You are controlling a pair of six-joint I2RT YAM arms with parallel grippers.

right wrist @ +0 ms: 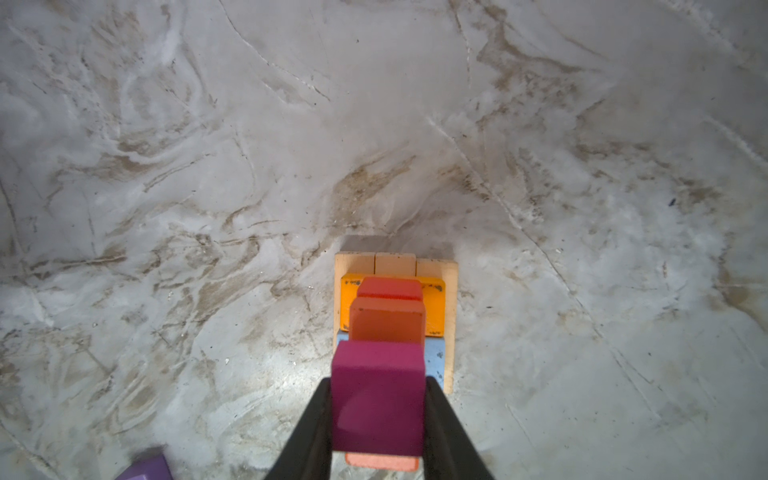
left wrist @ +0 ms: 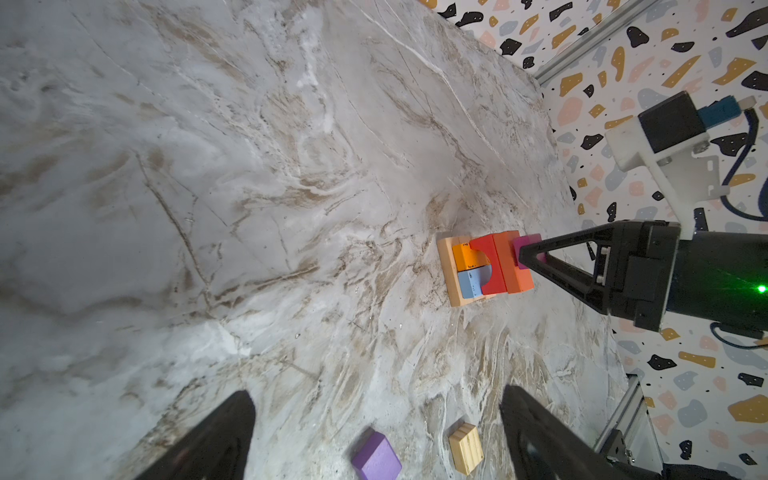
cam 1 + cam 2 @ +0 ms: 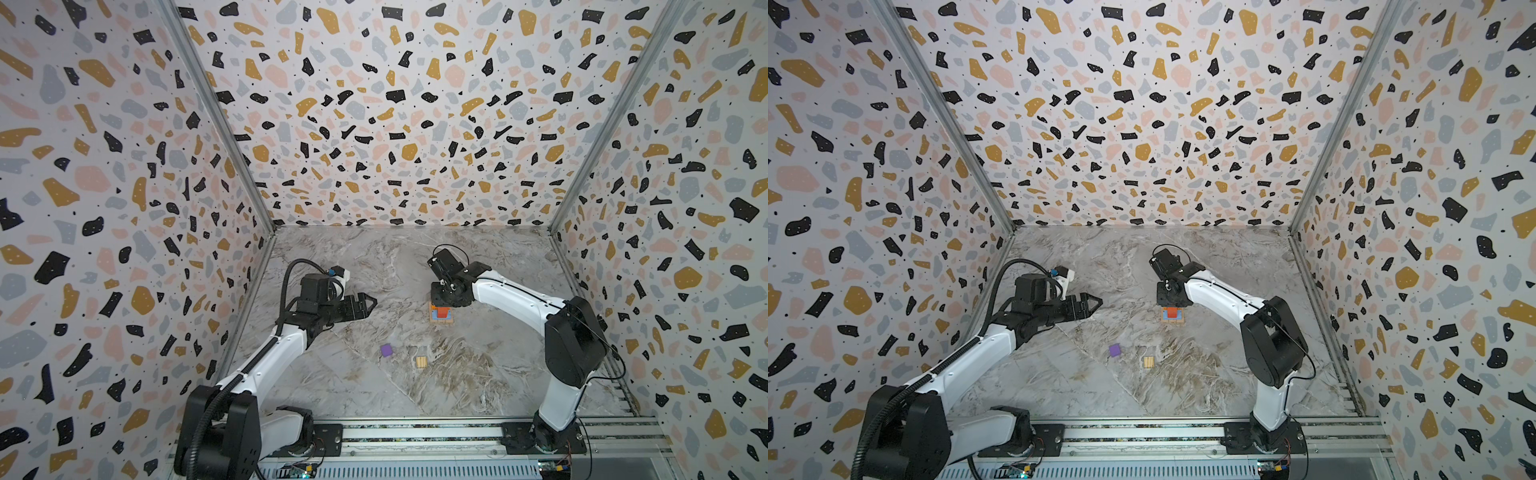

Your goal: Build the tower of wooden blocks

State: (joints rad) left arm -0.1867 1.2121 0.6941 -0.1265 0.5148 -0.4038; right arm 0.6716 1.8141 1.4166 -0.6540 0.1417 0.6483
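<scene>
- I've got R gripper [image 1: 378, 388] clamped on magenta wooden cube [image 1: 376, 399], atop stepped multicolour wood block tower [image 3: 441, 314], approx mid marble-look table [image 3: 365, 390].
- L gripper [image 3: 370, 301] wide, empty, well apart from tower.

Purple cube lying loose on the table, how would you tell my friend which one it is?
Find the marble table, then the colourful tower near its middle. Nearer the arms' bases lie two loose blocks, apart from each other. The purple cube is the left one; its neighbour, the small block, is plain tan wood.
</scene>
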